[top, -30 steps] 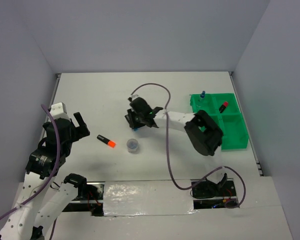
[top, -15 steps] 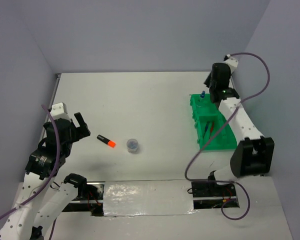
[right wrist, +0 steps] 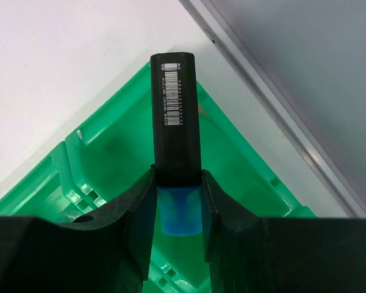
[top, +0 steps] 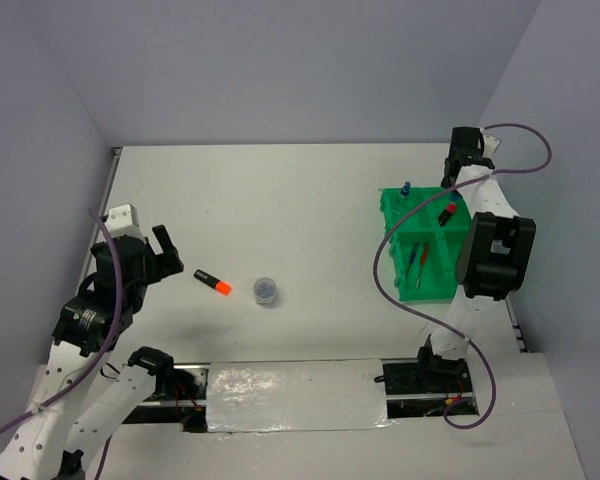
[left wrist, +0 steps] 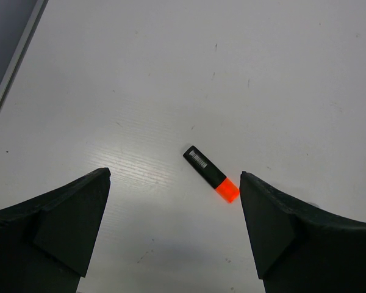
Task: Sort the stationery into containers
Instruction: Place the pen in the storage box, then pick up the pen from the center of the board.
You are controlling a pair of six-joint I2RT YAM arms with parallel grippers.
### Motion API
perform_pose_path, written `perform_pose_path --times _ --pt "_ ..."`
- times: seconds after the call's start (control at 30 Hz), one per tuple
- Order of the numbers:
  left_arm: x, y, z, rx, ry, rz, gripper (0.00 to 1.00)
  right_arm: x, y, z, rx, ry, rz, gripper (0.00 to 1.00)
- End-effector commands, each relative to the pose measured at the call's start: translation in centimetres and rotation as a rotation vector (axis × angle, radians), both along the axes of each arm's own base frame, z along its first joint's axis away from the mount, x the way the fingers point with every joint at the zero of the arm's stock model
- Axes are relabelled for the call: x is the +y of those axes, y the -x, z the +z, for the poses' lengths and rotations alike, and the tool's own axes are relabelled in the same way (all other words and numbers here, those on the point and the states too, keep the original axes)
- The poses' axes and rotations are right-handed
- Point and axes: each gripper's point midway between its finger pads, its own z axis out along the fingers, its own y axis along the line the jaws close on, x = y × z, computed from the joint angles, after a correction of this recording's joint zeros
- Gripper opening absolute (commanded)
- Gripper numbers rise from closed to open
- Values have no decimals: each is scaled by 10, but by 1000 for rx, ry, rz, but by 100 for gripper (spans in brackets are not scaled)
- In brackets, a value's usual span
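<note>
A white table sits inside pale grey-blue walls, with two arms mounted at its near edge.

**Step in hand – depositing a highlighter.** The right gripper is clamped on a short black highlighter with a blue cap. The cap end sits between the fingers and the barcoded body points outward. It hangs over a far corner compartment of the bright green plastic divided tray.

- Lower until the body is below the rim. Released from height, it is likely to bounce or catch on a wall.
- Centre it over the compartment floor, away from the divider.
- Spread the fingers only enough to let it go, then lift straight up.

The left gripper is spread wide and holds nothing. It hovers above a short black highlighter with an orange cap, which lies flat on the table and is probably the next pick.

**Count, largest first**

- Arms – two.
- Green tray – one, at the table's right side, partly hidden by the right arm.
- Round clear jar – one, on the table near the orange-capped highlighter.
- Highlighters – three: one held, one on the table and one with a red-looking cap in a far compartment.
- Thin pens – two, side by side in a near compartment.
- Small blue-capped bottle – one, at the tray's far left corner.
</note>
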Motion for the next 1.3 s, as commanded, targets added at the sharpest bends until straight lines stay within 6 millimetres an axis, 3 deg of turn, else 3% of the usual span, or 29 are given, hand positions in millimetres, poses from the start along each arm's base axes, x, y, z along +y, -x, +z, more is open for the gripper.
perform_pose_path --times 0.0,0.1,0.2,0.37,0.57,0.67,0.77,0.8,0.87,0.9,0.93,1.0,1.03,1.1,1.13,1.17,1.2,1.23,1.27 --pt "-6 -6 4 -21 5 -25 99 -1 -8 6 -5 -2 7 3" --pt "-6 -5 5 -23 4 -26 99 5 -7 -6 1 -33 16 24" --pt "-5 -4 6 -29 7 -22 99 8 -9 -3 -15 -40 30 40" --pt "-5 -4 6 -29 7 -22 99 20 -14 5 -41 -79 85 51" --pt "-5 -4 6 -28 5 -19 99 20 -8 22 -58 -59 78 64" --pt "-2 -4 6 -28 2 -5 99 48 -14 40 -124 -87 166 64" --pt "4 -3 4 -19 -6 38 99 154 -21 82 -248 -106 553 67" --pt "12 -3 7 -25 -21 85 99 225 -7 100 -278 -84 797 67" --pt "27 2 4 0 -29 175 99 298 14 117 -328 -64 1030 69" --pt "36 5 6 -4 -41 227 99 360 43 121 -345 -64 1224 69" --pt "43 8 7 -7 -35 267 99 387 55 125 -373 -64 1294 72" --pt "61 17 11 -27 -33 358 99 433 79 110 -365 -79 1398 76" --pt "66 21 13 -42 -23 392 99 472 103 108 -383 -89 1481 78" --pt "76 31 18 -69 -15 446 99 511 118 82 -338 -97 1553 82" --pt "79 34 20 -84 -8 470 99 538 139 72 -310 -93 1624 83" --pt "80 36 21 -94 -7 474 99 554 136 85 -336 -68 1628 84" --pt "79 37 22 -110 -1 465 99 565 131 58 -261 -30 1605 84" --pt "77 35 23 -113 -1 440 99 559 129 46 -184 34 1552 84" --pt "75 33 23 -115 1 432 99 568 121 49 -188 29 1528 84"
